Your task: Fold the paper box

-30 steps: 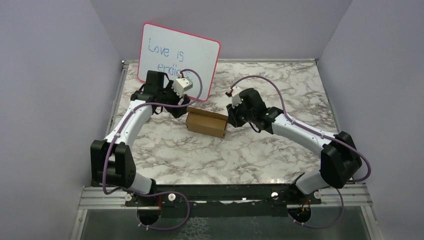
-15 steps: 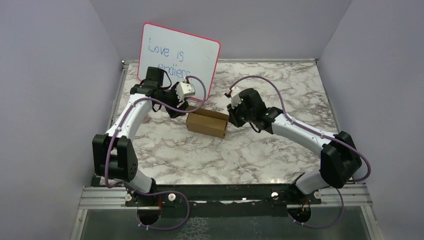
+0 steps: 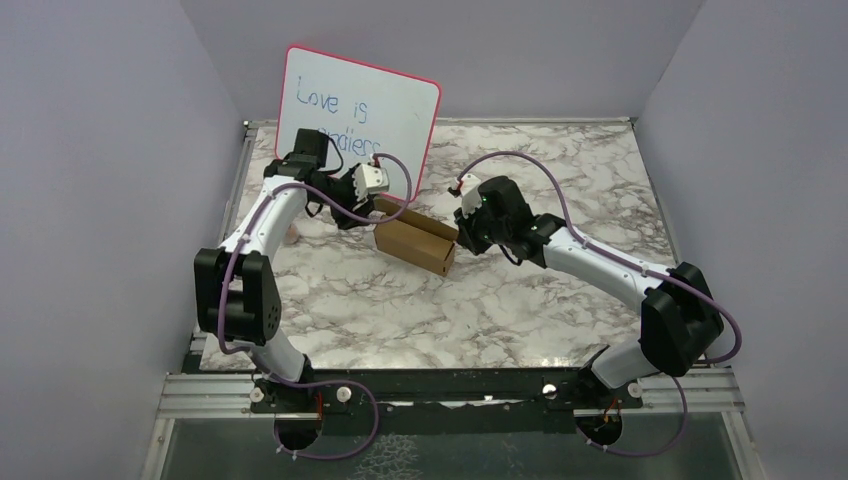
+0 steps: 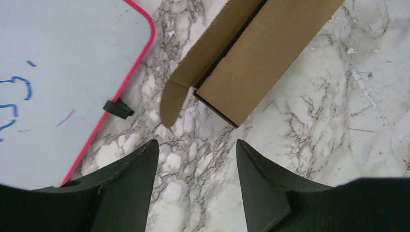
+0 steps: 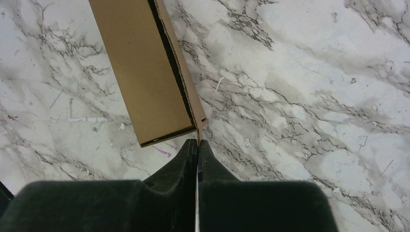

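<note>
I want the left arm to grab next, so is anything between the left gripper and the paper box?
Nothing visible. Only bare marble table lies between the open left gripper and the paper box, whose rounded flap points toward it. The whiteboard and its black foot sit off to one side, clear of that path.

paper box (image 3: 415, 243): was plain brown, unmarked.
whiteboard (image 3: 355, 105) behind the paper box: was white, pink-framed, with blue handwriting.
table (image 3: 500, 300) under the paper box: was white marble, veined grey.
cables (image 3: 522, 155) beside the paper box: were purple.
walls (image 3: 100, 150): were pale lilac.
</note>
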{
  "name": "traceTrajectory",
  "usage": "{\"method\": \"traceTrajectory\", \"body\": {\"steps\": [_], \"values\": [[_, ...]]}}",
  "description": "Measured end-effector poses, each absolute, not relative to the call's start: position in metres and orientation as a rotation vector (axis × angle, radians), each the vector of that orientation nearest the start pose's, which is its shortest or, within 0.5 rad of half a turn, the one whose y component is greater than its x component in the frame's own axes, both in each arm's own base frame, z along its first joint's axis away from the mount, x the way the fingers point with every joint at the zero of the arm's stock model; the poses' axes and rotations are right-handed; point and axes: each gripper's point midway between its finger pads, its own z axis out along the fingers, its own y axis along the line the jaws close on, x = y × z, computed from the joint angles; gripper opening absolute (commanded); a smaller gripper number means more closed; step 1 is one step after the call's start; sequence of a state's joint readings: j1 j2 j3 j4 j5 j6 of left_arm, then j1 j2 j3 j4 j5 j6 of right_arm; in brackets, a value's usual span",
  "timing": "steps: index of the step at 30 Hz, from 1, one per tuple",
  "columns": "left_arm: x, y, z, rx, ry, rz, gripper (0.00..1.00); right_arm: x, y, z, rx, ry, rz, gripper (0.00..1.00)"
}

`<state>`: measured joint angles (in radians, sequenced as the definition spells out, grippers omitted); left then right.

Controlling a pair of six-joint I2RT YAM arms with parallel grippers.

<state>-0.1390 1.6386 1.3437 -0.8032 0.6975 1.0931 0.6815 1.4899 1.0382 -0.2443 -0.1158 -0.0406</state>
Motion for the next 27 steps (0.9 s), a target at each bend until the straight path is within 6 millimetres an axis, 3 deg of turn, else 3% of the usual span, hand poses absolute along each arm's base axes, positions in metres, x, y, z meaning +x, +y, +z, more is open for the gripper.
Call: {"method": "traceTrajectory", "body": {"steps": [8,20,27], "values": [[0.395,-0.126,0.175,1.521,1.704,-0.453,0.62,0.305,0.273,0.132,-0.898,2.123,0.472,0.09],[0.400,-0.146,0.149,1.551,1.634,-0.626,0.59,0.305,0.273,0.132,-0.911,2.120,0.464,0.13],[0.406,-0.151,0.144,1.555,1.620,-0.674,0.51,0.304,0.272,0.131,-0.915,2.123,0.463,0.13]]}}
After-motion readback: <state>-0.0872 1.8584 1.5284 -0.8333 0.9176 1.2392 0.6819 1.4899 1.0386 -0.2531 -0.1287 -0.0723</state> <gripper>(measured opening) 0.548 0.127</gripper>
